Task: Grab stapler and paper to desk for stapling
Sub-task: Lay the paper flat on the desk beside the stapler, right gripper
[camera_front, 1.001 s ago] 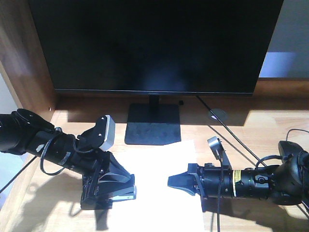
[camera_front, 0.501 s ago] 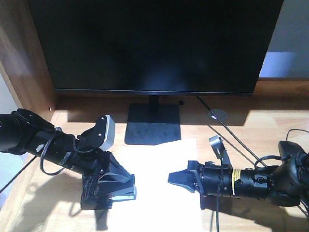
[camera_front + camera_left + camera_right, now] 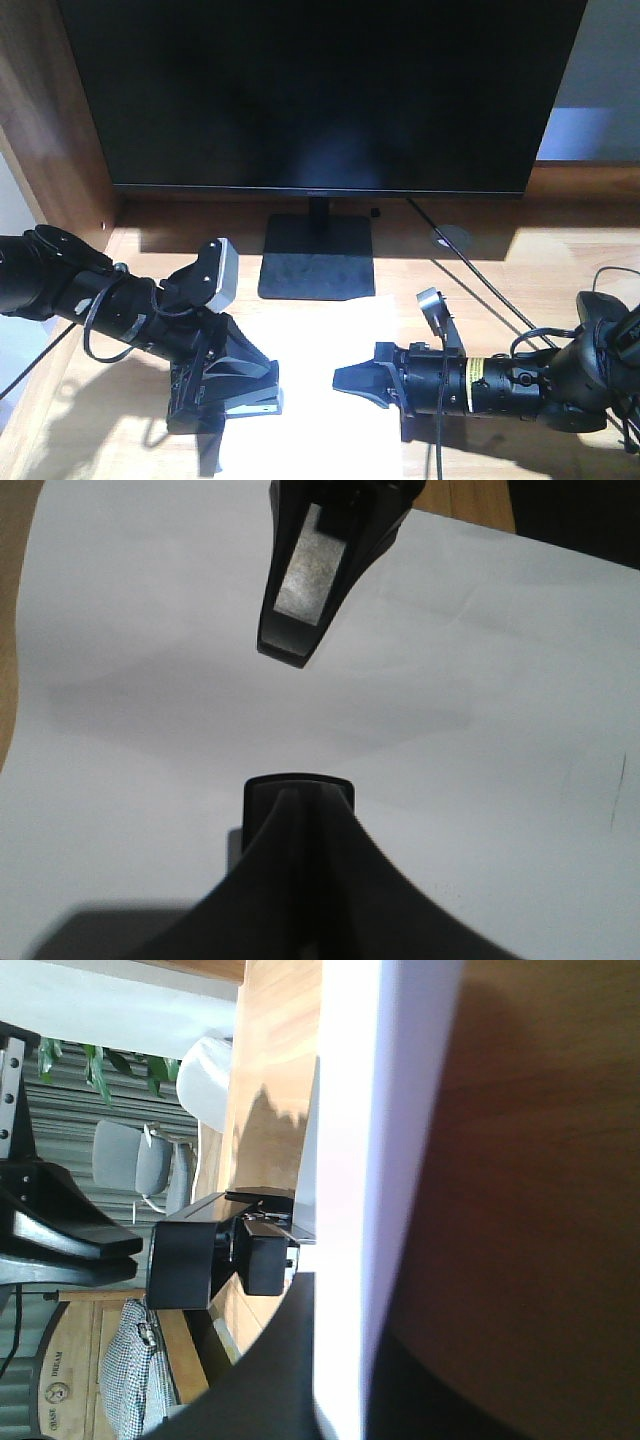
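your left tool (image 3: 235,395) sits low over the left part of the paper (image 3: 320,350), and the stapler (image 3: 248,405) lies at its tip on the sheet's left edge. in the left wrist view the fingers (image 3: 300,570) stand apart with bare white sheet between them, so that tool reads as released. whether it is touching the stapler from the front view, you cannot tell. your right tool (image 3: 345,380) points left across the sheet with its jaws drawn to a point, clenched, and the right wrist view shows the sheet's edge running right beside it. it seems to pin or pinch the paper, but the pictures do not settle that.

outward from there, the paper lies flat on the counter (image 3: 500,270) in front of the monitor stand (image 3: 318,262), with the monitor (image 3: 320,95) behind and a cable (image 3: 480,275) trailing to the right.

judging by this, both things are already on the counter and the step in hand is lining the paper up with the stapler. the next move calls for sliding the sheet's edge into the stapler's mouth without buckling it, then pressing down.

no writing can be read; the yellow label on the right arm (image 3: 480,370) is too small.
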`<state>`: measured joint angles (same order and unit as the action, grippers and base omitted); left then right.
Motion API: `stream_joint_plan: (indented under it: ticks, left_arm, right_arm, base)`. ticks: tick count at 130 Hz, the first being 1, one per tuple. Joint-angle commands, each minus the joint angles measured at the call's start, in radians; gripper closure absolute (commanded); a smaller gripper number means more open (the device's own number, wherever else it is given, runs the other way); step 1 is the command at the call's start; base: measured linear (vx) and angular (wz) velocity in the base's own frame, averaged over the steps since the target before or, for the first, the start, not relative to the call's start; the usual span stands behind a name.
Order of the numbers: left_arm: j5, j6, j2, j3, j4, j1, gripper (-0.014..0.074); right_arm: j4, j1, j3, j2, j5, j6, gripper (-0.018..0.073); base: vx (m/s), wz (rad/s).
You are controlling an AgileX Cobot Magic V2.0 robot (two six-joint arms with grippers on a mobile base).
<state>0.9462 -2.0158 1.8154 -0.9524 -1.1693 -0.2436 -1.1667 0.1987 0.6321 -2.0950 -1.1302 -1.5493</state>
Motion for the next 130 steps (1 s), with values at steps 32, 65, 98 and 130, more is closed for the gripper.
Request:
stream_joint_plan:
  ticks: [32, 65, 98, 130]
  left_arm:
    - [0.045, 0.009, -0.039, -0.019, -0.053, -0.004, 0.0603]
    - [0.045, 0.009, -0.039, -0.019, -0.053, -0.004, 0.0603]
    - [0.045, 0.009, -0.039, -0.019, -0.053, -0.004, 0.0603]
    - [0.042, 0.002, -0.037, -0.019, -0.068, -0.004, 0.0603]
  right_arm:
    - [0.0, 0.0, 0.014, 0.04, -0.066, 0.016, 0.0562]
    - [0.0, 0.0, 0.014, 0.04, -0.066, 0.016, 0.0562]
    - [0.0, 0.0, 0.014, 0.04, -0.066, 0.016, 0.0562]
    - [0.0, 0.0, 0.014, 0.04, -0.066, 0.016, 0.0562]
  base:
    - [0.0, 0.0]
    - [0.0, 0.0]
    - [0.0, 0.0]
    - [0.0, 0.0]
